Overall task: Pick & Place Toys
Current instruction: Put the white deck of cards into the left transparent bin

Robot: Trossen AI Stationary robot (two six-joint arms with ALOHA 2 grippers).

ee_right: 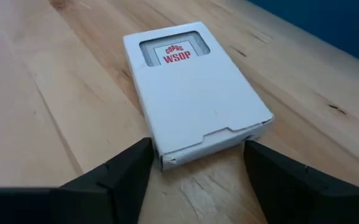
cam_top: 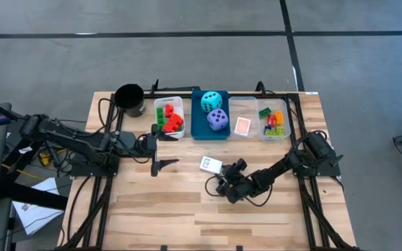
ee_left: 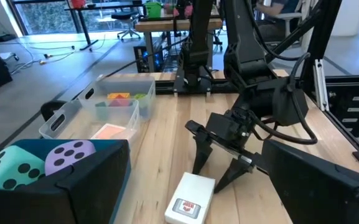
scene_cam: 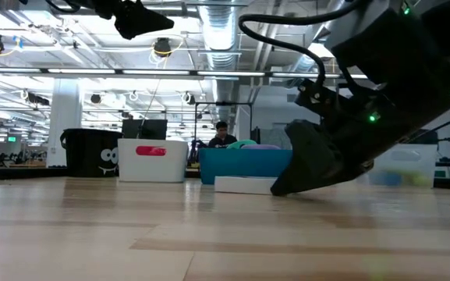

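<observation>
High: white card box [cam_top: 211, 164] flat on table [cam_top: 152, 209], just in front of blue bin [cam_top: 210, 129]. Right gripper [cam_top: 227, 174] beside it, left gripper [cam_top: 164, 164] well apart.
Low: box [scene_cam: 244, 184] on wood, right fingers [scene_cam: 306, 168] at it.
Left wrist: right fingers spread behind box [ee_left: 189, 198]; own claw released.
Right wrist: released fingers [ee_right: 114, 174] straddle box's [ee_right: 195, 93] near end, not clamped.

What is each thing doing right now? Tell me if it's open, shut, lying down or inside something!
right gripper: open, fingers on both sides of the card box, low at the table.
card box: shut, lying flat on the table.
left gripper: open, hovering over the table, holding nothing.
cyan die: inside the blue bin.
purple die: inside the blue bin.
black cup: standing upright.
</observation>
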